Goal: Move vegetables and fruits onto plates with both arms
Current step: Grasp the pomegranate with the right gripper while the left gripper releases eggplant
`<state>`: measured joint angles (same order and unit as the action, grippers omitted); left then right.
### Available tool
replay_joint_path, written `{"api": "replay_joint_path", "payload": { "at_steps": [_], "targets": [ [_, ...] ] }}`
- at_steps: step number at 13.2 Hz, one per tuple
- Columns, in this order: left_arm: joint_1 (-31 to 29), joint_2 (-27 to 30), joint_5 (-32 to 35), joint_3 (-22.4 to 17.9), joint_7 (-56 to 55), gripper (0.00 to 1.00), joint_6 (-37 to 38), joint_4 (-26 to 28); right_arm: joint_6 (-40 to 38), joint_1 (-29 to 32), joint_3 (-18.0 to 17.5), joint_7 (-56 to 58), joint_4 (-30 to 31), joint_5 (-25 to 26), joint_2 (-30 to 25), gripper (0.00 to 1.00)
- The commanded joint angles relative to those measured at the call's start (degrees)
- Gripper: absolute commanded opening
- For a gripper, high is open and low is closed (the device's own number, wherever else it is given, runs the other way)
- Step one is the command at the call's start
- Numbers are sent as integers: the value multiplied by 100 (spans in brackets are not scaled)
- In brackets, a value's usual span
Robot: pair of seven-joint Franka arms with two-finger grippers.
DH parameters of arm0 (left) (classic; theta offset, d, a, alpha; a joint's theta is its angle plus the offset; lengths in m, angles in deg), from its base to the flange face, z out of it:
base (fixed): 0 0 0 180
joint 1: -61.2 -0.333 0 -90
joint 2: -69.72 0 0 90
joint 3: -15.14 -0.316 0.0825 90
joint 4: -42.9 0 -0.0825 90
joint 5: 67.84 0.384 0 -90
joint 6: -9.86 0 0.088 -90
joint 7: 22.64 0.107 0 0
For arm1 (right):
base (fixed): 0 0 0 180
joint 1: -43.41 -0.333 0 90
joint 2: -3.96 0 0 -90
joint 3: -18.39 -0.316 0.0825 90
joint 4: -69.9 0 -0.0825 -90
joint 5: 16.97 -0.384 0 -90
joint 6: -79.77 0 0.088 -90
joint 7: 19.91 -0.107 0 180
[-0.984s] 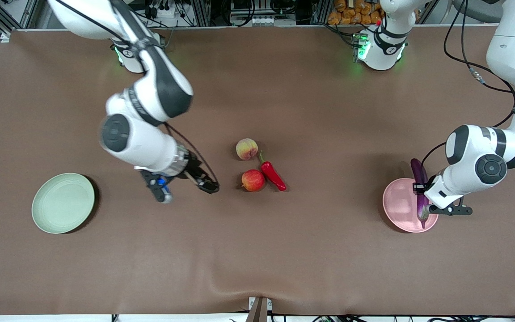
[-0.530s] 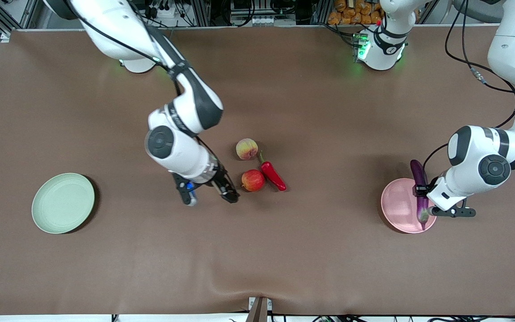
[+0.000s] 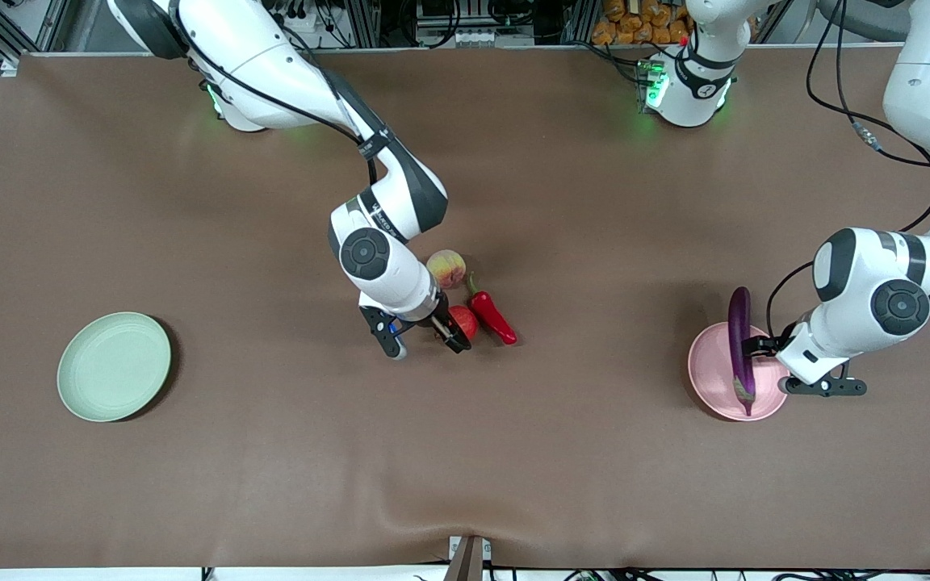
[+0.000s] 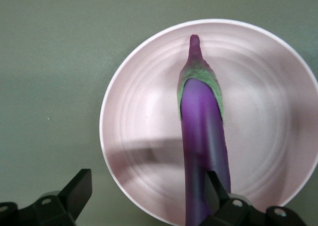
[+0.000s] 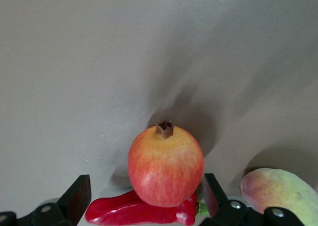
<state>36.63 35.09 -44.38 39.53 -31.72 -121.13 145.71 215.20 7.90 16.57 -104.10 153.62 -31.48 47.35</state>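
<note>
The purple eggplant (image 3: 739, 349) lies on the pink plate (image 3: 711, 367), its thick end sticking out past the rim. In the left wrist view the eggplant (image 4: 201, 121) rests on the plate (image 4: 144, 112). My left gripper (image 3: 786, 371) is open over the plate's edge (image 4: 149, 198), with one finger beside the eggplant. My right gripper (image 3: 425, 339) is open around the red apple-like fruit (image 3: 465, 319). The right wrist view shows this fruit (image 5: 165, 166) between the open fingers of the gripper (image 5: 144, 198), lying against the red chili (image 5: 130, 212). The peach (image 3: 446, 268) and the chili (image 3: 493, 316) lie beside it.
The pale green plate (image 3: 114, 367) sits bare toward the right arm's end of the table. The peach (image 5: 278, 191) lies close to one right finger. The brown table cover has a wrinkle at its front edge (image 3: 433, 520).
My right arm came down from just left of the fruits, and its gripper now brackets the red fruit. My left gripper let go of the eggplant, which settled onto the pink plate.
</note>
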Motion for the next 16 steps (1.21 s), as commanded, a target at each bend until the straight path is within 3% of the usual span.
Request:
{"api": "replay_joint_path", "payload": {
  "at_steps": [1, 4, 5, 6, 7, 11, 13, 16],
  "targets": [
    [5, 113, 18, 205, -225, 100, 379, -60, -25, -96, 59, -282, -154, 202, 239, 100],
    [-4, 245, -78, 574, -865, 100, 793, -60, 106, -228, 59, -361, -163, 343, 468, 100],
    [-4, 246, -79, 723, -1120, 100, 925, -60, 203, -202, 50, -388, -180, 344, 469, 76],
    [-4, 246, -79, 882, -1436, 100, 1004, -60, 151, -150, 50, -414, -198, 352, 425, 31],
    [13, 237, -79, 1005, -1752, 100, 1057, -42, 73, -114, 59, -362, -268, 361, 355, 4],
    [145, 175, -105, 1235, -2561, 100, 1084, 81, -2181, 745, 15, 320, -997, 291, -126, 0],
    [477, 167, -184, 1296, -3272, 100, 1084, 81, -3359, 1534, -3, 1556, -1007, 230, -811, 0],
    [1207, 114, -193, 1296, -4397, 100, 1032, 2, -4505, 2371, 41, 3911, -946, 238, -1314, 0]
  ]
}}
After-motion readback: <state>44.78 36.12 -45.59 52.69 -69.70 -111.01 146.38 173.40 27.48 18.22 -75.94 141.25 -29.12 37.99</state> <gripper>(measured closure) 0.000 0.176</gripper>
